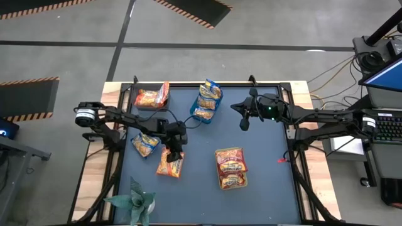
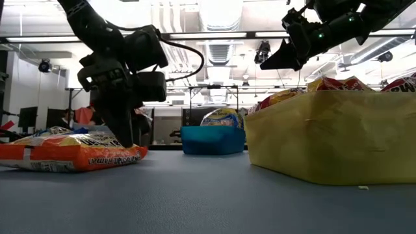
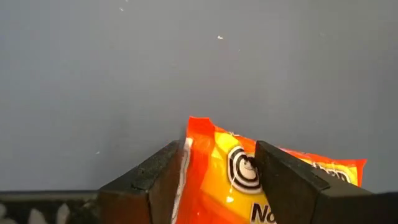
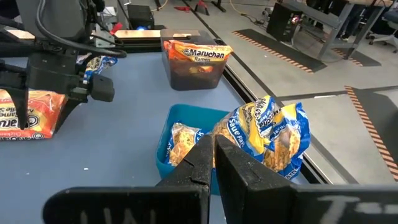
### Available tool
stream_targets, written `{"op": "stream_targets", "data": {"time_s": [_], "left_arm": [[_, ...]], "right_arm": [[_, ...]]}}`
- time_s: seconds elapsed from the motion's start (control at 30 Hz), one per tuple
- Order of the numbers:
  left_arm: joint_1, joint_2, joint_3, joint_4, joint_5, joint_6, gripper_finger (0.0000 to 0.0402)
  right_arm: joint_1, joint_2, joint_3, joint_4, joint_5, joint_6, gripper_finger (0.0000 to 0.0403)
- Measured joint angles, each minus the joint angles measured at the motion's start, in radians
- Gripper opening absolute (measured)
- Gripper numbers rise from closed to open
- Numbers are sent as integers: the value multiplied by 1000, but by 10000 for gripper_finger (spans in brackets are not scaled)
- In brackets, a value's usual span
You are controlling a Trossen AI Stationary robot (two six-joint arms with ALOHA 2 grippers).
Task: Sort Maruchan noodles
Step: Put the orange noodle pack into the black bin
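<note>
An orange noodle packet [image 1: 169, 166] lies flat on the dark mat at the near left. My left gripper [image 1: 174, 152] slants down onto its far end, open, with the packet's end [image 3: 217, 163] between the fingers. A second loose packet [image 1: 145, 144] lies just to its left. Three bins hold sorted packets. Orange ones sit in a dark bin [image 1: 151, 97] at the far left, blue-and-yellow ones in a blue bin [image 4: 186, 146], and red ones in a yellow-green bin [image 2: 325, 136]. My right gripper [image 1: 244, 123] hangs shut and empty, high over the far right. My left gripper straddles one end of the orange packet, slanting down from above. One finger [image 3: 163, 177] stands at the packet's side edge and the other finger [image 3: 283, 180] lies over its printed face. The packet lies flat on the mat. Whether the fingers touch it I cannot tell.
A small green plant [image 1: 135, 202] stands at the near left corner. The blue bin [image 1: 206, 103] is at the far middle and the yellow-green bin [image 1: 231, 168] at the near right. Bare mat lies between the bins in the middle.
</note>
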Motion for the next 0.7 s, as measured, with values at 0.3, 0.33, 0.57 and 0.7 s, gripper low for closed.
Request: {"op": "stream_targets", "data": {"time_s": [0.3,0.33,0.57,0.7], "left_arm": [[1,5,-4,14,18,-14,70],[2,4,-3,14,19,-14,53],[23,-4,32,17,14,6,9],[41,-7,62,37,-46,66,1]], "right_arm": [[0,0,0,0,0,1,9],[0,0,0,0,0,1,9],[0,0,0,0,0,1,9],[0,0,0,-1,0,1,9]]}}
